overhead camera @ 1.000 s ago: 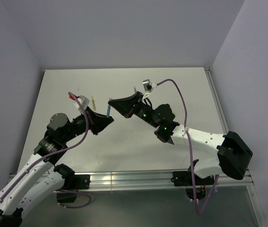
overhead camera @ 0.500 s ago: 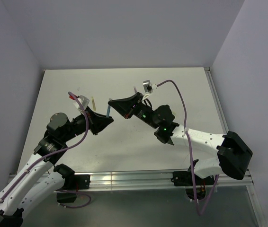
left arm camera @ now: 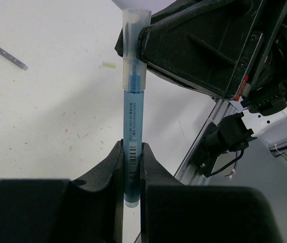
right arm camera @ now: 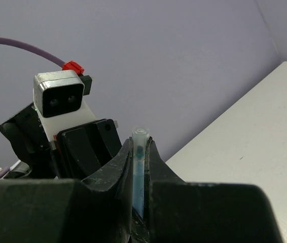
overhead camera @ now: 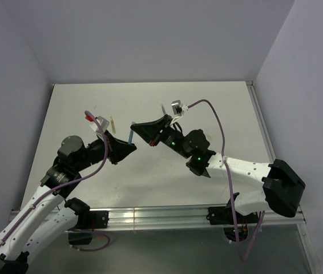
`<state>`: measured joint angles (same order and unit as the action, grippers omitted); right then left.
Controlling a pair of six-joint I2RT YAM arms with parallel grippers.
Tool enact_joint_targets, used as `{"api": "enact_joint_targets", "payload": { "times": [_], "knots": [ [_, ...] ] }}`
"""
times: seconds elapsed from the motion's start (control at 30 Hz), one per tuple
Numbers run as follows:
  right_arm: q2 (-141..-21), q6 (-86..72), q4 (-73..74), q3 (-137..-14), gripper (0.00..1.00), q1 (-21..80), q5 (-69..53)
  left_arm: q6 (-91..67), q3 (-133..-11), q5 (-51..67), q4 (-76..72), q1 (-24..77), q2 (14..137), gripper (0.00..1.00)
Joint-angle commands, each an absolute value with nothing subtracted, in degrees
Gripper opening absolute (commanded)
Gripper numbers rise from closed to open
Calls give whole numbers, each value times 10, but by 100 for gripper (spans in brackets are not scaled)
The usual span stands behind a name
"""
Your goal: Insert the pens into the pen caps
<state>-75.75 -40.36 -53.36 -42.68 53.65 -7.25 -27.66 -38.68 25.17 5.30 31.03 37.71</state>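
Note:
A blue pen (left arm camera: 132, 119) is clamped by its rear end in my left gripper (left arm camera: 132, 148), which is shut on it. Its tip sits inside a clear pen cap (left arm camera: 135, 35) that my right gripper (right arm camera: 141, 144) is shut on. In the right wrist view the cap (right arm camera: 140, 147) shows blue inside. From above, the blue pen (overhead camera: 130, 136) bridges the left gripper (overhead camera: 130, 146) and right gripper (overhead camera: 136, 125) over the table's middle. A yellow pen (overhead camera: 113, 123) lies on the table behind the left gripper. A grey-purple pen (left arm camera: 4, 52) and a loose pale cap (left arm camera: 109, 65) lie on the table.
The white table (overhead camera: 207, 114) is walled at the back and both sides. An aluminium rail (overhead camera: 161, 216) runs along its near edge, and another rail (overhead camera: 259, 123) along the right edge. The left wrist's camera (right arm camera: 60, 98) faces the right gripper closely.
The right arm's forearm has barely moved. Both grips look unchanged.

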Motion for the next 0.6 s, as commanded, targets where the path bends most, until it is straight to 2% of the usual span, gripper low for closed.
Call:
{"api": "enact_joint_targets", "payload": {
  "times": [0.0,0.57],
  "knots": [
    [-770,-379,-367,-384,0,605,-239,-279,-432,160,-149,283,370,0],
    [-773,-350,-325,-397,0,628,-236,-278,-434,155,-150,272,363,1]
  ]
}}
